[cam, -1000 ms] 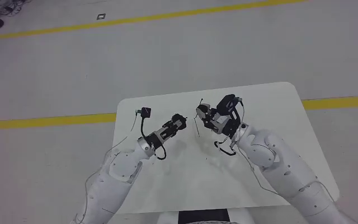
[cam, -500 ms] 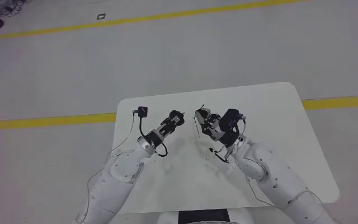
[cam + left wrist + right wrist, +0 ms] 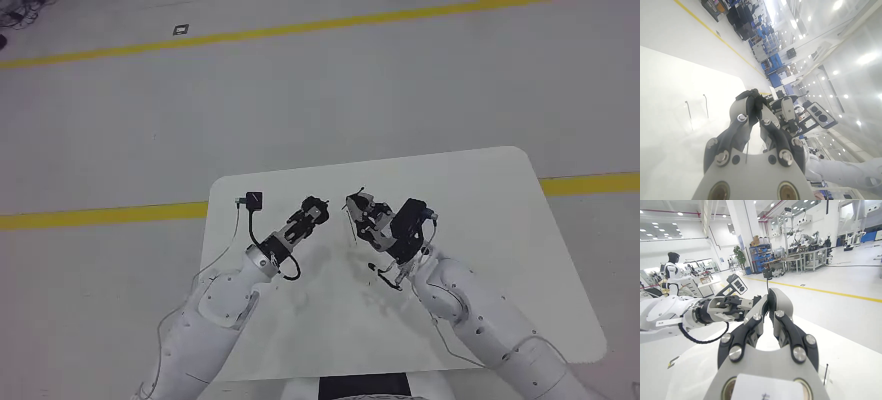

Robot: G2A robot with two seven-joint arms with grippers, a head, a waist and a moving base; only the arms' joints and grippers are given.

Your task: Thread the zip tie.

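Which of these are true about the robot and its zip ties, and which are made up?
1. The right pincer is shut on a thin black zip tie. True.
2. The left pincer is wide open. False: it is shut, gripping a thin black strand.
3. Spare zip ties lie on the white table. True.
4. The two pincers are at opposite ends of the table. False: they are close together, facing each other.

The thin black zip tie point(image 3: 768, 286) looks like matt plastic, the white desk point(image 3: 480, 200) smooth and faintly glossy, and the pads point(image 3: 772, 303) of the right gripper point(image 3: 768, 296) ribbed black rubber.
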